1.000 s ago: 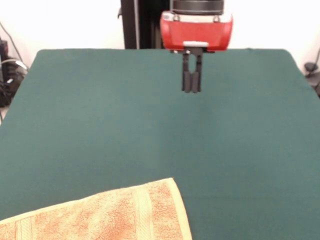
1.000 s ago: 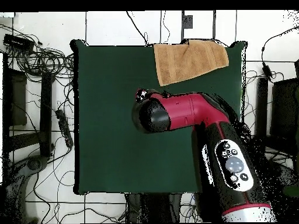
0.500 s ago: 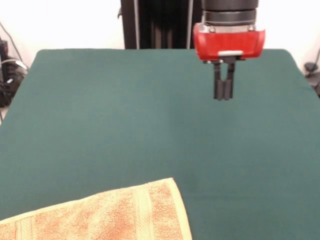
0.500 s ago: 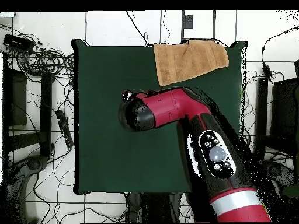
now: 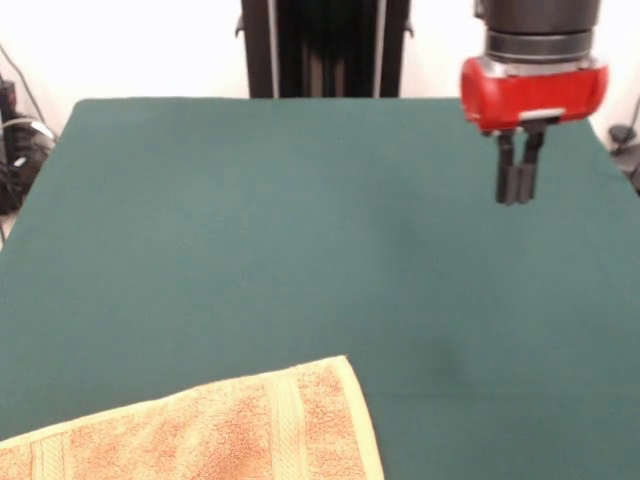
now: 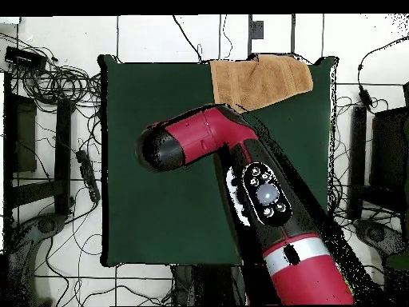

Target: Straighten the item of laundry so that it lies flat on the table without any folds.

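Large rectangular table in plain dark green cloth (image 5: 250, 230), filling most of the front view, with a white wall and a black upright column behind its far edge. Same green surface from overhead (image 6: 160, 232), ringed by tangled black cables on a pale tiled floor.

Small orange-tan terry-cloth towel with flat woven border bands (image 5: 210, 430) at the table's near edge in the front view, toward the picture's left, running off the bottom of the frame. From overhead (image 6: 260, 82), against the table's top edge, near the upper right corner. Lying where it lay a second ago, unshifted, slightly askew to the table's edge.

Red and black arm's gripper with slim black fingers (image 5: 517, 185) hanging above the table, well apart from the towel, close to the far right corner in the front view. Fingers pressed together, nothing between them. Carried steadily sideways over the last second: from roughly above the table's far middle to this spot nearer the right-hand edge. From overhead, red arm (image 6: 264, 192) swung likewise, its black rounded end now further toward the table's left side, and one bend of it overlapping the towel's lower edge in that view.
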`<state>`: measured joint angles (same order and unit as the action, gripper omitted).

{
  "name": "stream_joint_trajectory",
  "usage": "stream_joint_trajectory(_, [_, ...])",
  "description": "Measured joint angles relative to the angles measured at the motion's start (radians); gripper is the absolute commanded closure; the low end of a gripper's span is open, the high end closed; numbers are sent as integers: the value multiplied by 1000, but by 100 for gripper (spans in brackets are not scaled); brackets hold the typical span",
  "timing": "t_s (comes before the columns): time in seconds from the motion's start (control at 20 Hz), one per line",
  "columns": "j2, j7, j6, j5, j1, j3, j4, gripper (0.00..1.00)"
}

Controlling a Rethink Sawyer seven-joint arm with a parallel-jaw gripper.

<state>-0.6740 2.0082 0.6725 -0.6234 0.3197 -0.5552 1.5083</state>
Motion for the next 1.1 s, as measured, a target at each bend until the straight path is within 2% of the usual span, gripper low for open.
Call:
stream_joint_trajectory(0.65, [13,-247,195,-8,-74,-74,-168,100])
stream_joint_trajectory(1.1, [17,-341,203,-9,-87,-86,-258,100])
